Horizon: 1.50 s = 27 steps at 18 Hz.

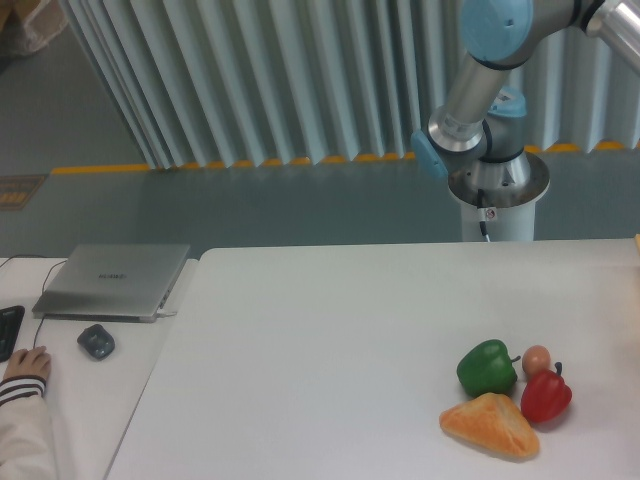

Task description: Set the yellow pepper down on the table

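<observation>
Yellow pepper and pincer are out of view — placement on the counter (330, 340) is unconfirmed; pincer state unknown.

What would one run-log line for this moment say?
arm: raised behind table | jaws: out of view | yellow pepper: not visible | green pepper, bread: on table

Arm (478, 90): upper links run off the top and right edges; gripper out of frame.
Table (330, 340): cut by the bottom and right edges.
Keyboard (8, 330): mostly past the left edge.
Person's hand (24, 365): sleeve and body cut off at the lower left corner.
Small round item (537, 358): partly hidden behind the red pepper (546, 395); too small to identify.
</observation>
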Available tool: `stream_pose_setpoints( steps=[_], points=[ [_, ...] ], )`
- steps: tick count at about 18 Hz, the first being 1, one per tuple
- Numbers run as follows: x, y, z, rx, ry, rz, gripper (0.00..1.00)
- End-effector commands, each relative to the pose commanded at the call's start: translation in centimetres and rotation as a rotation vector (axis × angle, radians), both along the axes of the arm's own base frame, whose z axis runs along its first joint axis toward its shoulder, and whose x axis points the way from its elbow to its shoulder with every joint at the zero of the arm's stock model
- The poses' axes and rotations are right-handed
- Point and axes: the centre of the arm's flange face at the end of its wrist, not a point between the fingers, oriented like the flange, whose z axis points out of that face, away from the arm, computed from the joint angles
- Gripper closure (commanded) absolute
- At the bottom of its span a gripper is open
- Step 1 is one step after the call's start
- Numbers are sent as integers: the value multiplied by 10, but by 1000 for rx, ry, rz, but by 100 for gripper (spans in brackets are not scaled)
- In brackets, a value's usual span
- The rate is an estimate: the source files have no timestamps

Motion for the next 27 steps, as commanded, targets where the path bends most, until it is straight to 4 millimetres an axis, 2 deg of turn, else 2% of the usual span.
stream_pose_setpoints(
  steps=[2,3,8,9,11,13,15,20,22,27],
  points=[
    [0,0,1,-1,1,3,46],
    [1,1,1,1,0,8,52],
    [0,-4,18,5,15,9,56],
    [-1,-15,25,4,-6,22,57],
    [2,-19,36,25,-46,26,57],
    [12,-26,53,92,-112,45,57],
    [26,-39,79,148,-191,73,57],
    [58,-35,105,141,-264,107,57],
    [80,-17,114,139,-289,122,57],
    [141,42,110,106,-318,240,56]
  ],
)
